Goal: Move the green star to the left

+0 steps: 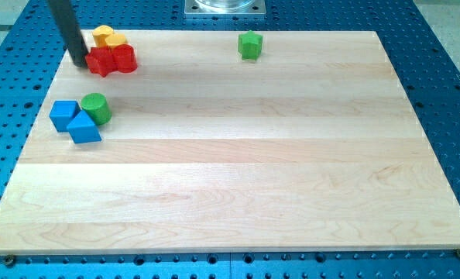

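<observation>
Blue blocks [73, 120] sit on pale wood; my tip [80, 63] touches red blocks [111, 60]; green star [250, 45] well apart; no jaws show.

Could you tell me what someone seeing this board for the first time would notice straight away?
Most striking is the crowd of colour at the view's upper left: my tip rests against the left side of the red blocks, with the yellow blocks just behind them. Below that sit two blue blocks touching a green cylinder. The green star stands alone near the view's top edge, right of centre on the wooden board.
</observation>
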{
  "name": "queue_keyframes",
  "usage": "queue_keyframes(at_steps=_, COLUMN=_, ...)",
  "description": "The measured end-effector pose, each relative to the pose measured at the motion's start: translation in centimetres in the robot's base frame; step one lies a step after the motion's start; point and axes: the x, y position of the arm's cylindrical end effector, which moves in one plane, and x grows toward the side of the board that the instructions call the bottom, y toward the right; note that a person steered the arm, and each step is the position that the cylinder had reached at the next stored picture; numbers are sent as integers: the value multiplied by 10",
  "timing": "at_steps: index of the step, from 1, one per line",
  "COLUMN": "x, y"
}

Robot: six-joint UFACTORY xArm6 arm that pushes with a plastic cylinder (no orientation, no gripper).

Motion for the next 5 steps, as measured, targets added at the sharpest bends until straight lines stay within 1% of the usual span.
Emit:
queue_keyframes(at_steps=1, x=6, y=115)
queue_keyframes(at_steps=2, x=16, y=178)
queue_keyframes(at_steps=3, x=35, y=161)
queue_keyframes(at_steps=4, x=34, y=260)
queue_keyframes(at_steps=5, x=-6, y=327)
